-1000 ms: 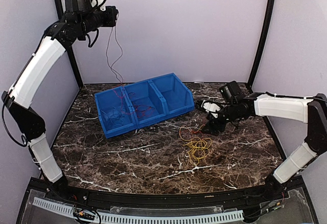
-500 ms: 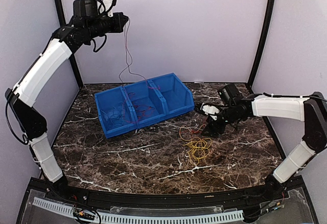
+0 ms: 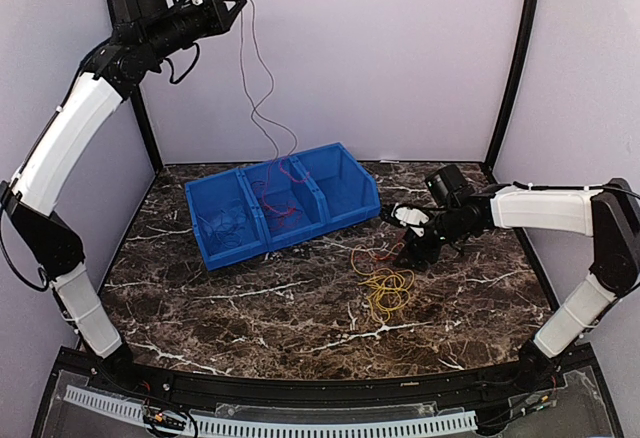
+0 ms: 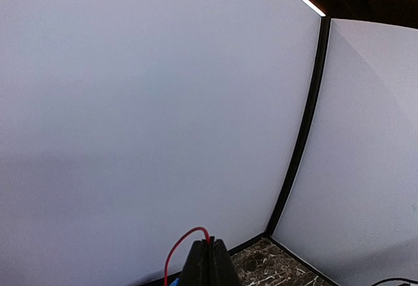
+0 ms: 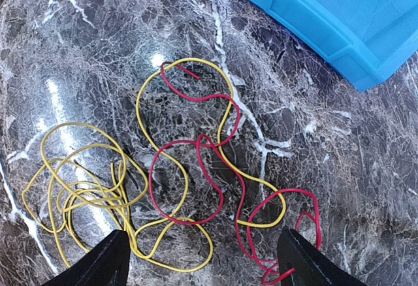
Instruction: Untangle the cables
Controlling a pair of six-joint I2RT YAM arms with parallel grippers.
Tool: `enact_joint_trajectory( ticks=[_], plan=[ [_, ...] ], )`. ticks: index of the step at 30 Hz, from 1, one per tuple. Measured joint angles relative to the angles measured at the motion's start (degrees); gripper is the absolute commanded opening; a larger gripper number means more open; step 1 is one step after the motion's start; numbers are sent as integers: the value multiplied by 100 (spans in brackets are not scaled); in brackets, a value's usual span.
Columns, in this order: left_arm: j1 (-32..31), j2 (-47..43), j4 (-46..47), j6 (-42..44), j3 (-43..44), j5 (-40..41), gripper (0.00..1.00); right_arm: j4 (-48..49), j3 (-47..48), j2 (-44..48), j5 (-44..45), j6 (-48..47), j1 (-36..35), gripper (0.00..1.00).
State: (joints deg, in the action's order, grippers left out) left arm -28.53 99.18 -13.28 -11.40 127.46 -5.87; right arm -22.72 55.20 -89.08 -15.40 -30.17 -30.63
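Observation:
My left gripper (image 3: 237, 0) is raised high at the back left, shut on a thin red cable (image 3: 262, 98). The cable hangs down into the middle compartment of the blue bin (image 3: 352, 214), where more red cable (image 3: 281, 203) lies. In the left wrist view the closed fingertips (image 4: 210, 244) pinch the red cable (image 4: 177, 249) against the white wall. My right gripper (image 3: 408, 249) hovers open just above the tangle on the table. That tangle is a yellow cable (image 5: 85, 183) looped through a red cable (image 5: 191, 183), lying between the spread fingers of the right gripper (image 5: 202, 235).
The blue three-compartment bin (image 5: 339, 12) stands at the back centre of the marble table. Thin dark cables (image 3: 224, 224) lie in its left compartment. White walls and black corner posts (image 3: 516, 58) close the cell.
The left arm has lifted higher, drawing the red cable up, and the cable's lower end has shifted right over the bin. The right gripper has barely moved.

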Motion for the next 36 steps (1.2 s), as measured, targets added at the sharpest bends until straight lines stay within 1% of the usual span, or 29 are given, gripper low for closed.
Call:
enact_joint_trajectory(
  ticks=[9,14,19,26,32,36],
  plan=[
    [44,223,76,289,-33,223,0,0,0,-2,0,-24,0,80],
    [210,326,-13,435,-431,374,0,-2,0,-24,-2,-63,0,80],
    [367,334,17,520,-1158,450,0,-11,0,-114,-7,-81,0,80],
    [426,345,133,527,-2138,422,0,-22,0,-146,-22,-85,0,80],
    [426,345,597,229,-2966,22,0,-33,0,-201,-20,-87,0,80],
    [426,358,743,-63,-3526,-319,0,-46,0,-243,-22,-90,0,81]
  ],
)
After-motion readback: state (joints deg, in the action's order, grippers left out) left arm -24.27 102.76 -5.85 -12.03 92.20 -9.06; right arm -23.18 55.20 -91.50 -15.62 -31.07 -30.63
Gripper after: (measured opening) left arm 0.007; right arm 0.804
